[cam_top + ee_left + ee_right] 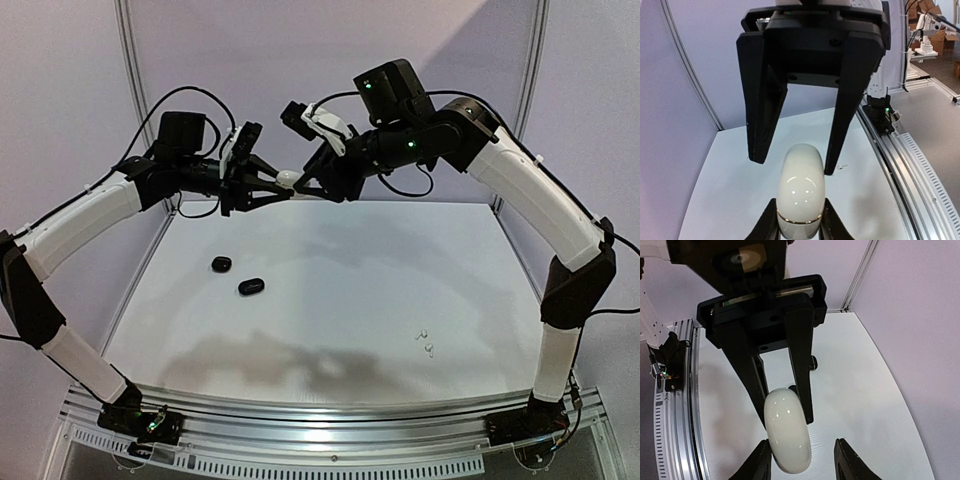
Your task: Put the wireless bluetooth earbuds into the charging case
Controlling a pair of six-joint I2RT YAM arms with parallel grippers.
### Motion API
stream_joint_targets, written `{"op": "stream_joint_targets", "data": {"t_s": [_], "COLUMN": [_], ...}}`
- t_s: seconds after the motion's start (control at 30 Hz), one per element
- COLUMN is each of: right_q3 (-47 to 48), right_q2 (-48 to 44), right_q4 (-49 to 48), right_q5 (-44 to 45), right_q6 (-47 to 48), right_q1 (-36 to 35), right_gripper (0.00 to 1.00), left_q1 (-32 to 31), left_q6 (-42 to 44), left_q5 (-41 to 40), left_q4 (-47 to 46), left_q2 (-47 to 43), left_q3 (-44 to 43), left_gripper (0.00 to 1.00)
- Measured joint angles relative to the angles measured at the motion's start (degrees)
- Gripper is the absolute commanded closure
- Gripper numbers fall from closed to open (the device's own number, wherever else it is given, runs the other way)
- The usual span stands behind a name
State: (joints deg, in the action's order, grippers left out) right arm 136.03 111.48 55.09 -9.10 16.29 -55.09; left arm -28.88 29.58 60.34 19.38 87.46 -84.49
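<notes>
Trouble could come fast here, because the white case [800, 187] is up in the air and not on the worktop [350, 280]. The left fingers [765, 227] are clamped on it, one on each side, right by the thin gold line where the lid meets the bottom. The round end of the case points at the other arm. The right fingers [847, 465] are apart, with the case between them (one looks to be just touching it, the other has a gap). So they are not holding it.

The white earbuds [425, 342] are not in the case. They lie on the worktop on the right arm's side, well apart from the case. Two black cases [251, 286] lie on the left side (I think they are cases, but they are too small to be sure).

My guess is that the lid has to be opened next. The case is smooth and shiny, so it could slip. If the right fingers squeeze or pull crookedly, the case could twist out of the left fingers and drop. If the left fingers press on the lid too, the lid may not open at all. The earbuds are tiny, so they will be hard to pick up, and a clumsy grab could push them away.
</notes>
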Motion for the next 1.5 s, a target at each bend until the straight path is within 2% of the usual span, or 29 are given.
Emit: {"op": "stream_joint_targets", "data": {"t_s": [0.5,0.7,1.0,1.2,1.5], "right_q3": [-0.24,-0.35,-0.37,-0.68,-0.7], "right_q2": [0.02,0.17,0.68,0.9,0.92], "right_q4": [-1.7,-3.39,-3.93,-5.18,-7.96], "right_q5": [1.55,1.92,0.94,-3.19,-7.72], "right_q6": [-2.99,-3.91,-4.52,-5.95,-7.74], "right_q1": [1.05,2.43,2.56,3.28,3.41], "right_gripper": [0.6,0.6,0.58,0.56,0.51], "left_q1": [0.07,0.0,0.0,0.02,0.0], "left_q6": [9.38,9.35,1.01,-8.52,-15.19], "left_q5": [-2.84,-2.05,-0.57,-0.33,-0.15], "left_q4": [2.62,2.49,0.2,-4.57,-8.22], "left_q2": [-0.02,-0.15,-0.46,-0.81,-0.87], "left_q3": [0.2,0.5,2.27,4.61,5.73], "left_gripper": [1.0,1.0,1.0,1.0,1.0]}}
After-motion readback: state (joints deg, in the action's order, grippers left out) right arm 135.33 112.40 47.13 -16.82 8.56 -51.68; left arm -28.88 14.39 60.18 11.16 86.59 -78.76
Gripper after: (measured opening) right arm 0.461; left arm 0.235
